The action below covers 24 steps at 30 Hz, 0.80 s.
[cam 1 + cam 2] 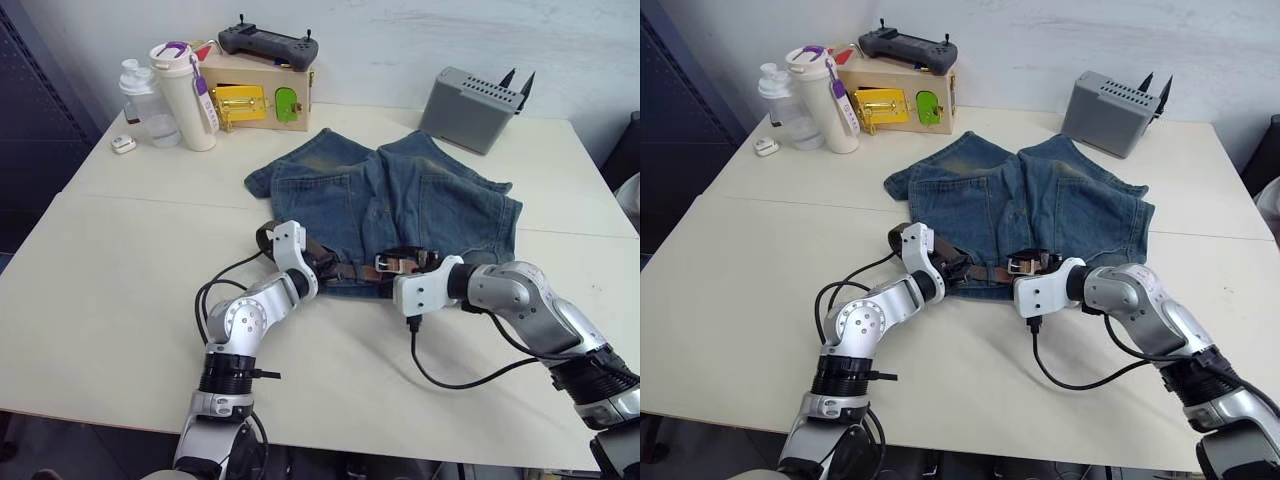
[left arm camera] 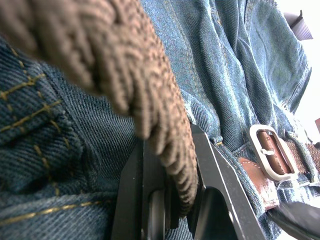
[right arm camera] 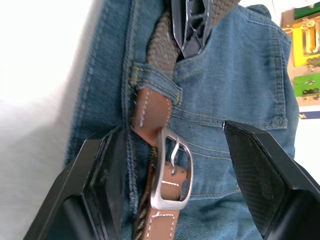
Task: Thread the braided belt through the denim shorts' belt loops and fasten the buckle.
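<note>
between the right gripper's [image 3: 170,165] wide-spread fingers, the buckle [image 3: 172,170]; left gripper [image 2: 172,200] clamped on braided belt [image 2: 150,100]

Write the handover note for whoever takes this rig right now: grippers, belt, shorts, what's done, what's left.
Left gripper: jaws shut on the dark-brown braided belt at the waistband.
Right gripper: jaws open, straddling the silver rectangular metal buckle.
Faded blue denim shorts lie flat on the white table.
Done: belt passes under one denim belt loop; a leather strap sits in the buckle.
Left: whether the remaining loops are threaded and the prong seated cannot be told; check both.
</note>
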{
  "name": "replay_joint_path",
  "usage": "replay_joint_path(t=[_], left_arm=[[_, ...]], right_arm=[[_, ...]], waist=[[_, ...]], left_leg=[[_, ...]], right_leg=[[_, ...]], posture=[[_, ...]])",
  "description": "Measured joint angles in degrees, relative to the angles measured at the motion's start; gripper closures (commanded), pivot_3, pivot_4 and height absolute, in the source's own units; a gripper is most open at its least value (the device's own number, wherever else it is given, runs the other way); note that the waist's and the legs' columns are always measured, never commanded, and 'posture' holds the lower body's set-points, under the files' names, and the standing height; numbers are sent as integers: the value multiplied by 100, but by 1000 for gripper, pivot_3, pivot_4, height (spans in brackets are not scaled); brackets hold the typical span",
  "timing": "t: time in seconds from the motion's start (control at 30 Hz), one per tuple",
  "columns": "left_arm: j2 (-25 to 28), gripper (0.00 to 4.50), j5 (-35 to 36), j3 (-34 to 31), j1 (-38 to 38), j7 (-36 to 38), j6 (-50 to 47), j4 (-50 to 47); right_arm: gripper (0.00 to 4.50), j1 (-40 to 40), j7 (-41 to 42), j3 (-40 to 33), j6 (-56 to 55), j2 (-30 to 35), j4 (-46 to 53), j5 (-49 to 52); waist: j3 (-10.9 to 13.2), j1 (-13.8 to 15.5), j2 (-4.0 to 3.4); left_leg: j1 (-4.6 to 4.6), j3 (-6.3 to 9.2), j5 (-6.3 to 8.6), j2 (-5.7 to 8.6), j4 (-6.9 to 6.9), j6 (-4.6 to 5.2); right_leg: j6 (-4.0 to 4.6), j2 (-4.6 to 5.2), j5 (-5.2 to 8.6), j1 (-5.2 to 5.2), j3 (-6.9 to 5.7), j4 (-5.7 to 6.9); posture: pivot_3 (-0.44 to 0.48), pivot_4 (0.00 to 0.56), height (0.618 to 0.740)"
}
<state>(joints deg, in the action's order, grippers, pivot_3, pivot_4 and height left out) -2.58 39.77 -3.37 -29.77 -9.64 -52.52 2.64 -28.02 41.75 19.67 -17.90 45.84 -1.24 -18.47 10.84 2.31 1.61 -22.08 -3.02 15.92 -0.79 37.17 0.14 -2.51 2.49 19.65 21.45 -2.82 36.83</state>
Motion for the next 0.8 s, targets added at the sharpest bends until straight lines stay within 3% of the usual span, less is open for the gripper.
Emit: replay_joint_path(t=[0.63,0.73,0.8], left_arm=[[-108,4500,-184,-149,0,113,-90,-23],[-113,4500,-186,-187,-1,117,-110,-26],[-113,4500,-187,-214,0,123,-117,-25]], right_arm=[[1234,-273,-14,-208,-228,-228,-183,2],[2026,-272,-3,-203,-311,-296,-245,-15],[2915,-273,-8,-192,-377,-367,-318,-84]], waist=[[-1,-18,-1],[-1,-31,-1],[-1,-46,-2]], left_leg=[[2,1,-1,0,1,-2],[3,1,-1,0,1,-2],[4,1,-1,0,1,-2]], right_leg=[[0,0,0,-3,-1,1],[0,0,0,-3,-1,3],[0,0,0,-4,-1,3]], posture=[[0,150,736],[0,150,736],[0,150,736]])
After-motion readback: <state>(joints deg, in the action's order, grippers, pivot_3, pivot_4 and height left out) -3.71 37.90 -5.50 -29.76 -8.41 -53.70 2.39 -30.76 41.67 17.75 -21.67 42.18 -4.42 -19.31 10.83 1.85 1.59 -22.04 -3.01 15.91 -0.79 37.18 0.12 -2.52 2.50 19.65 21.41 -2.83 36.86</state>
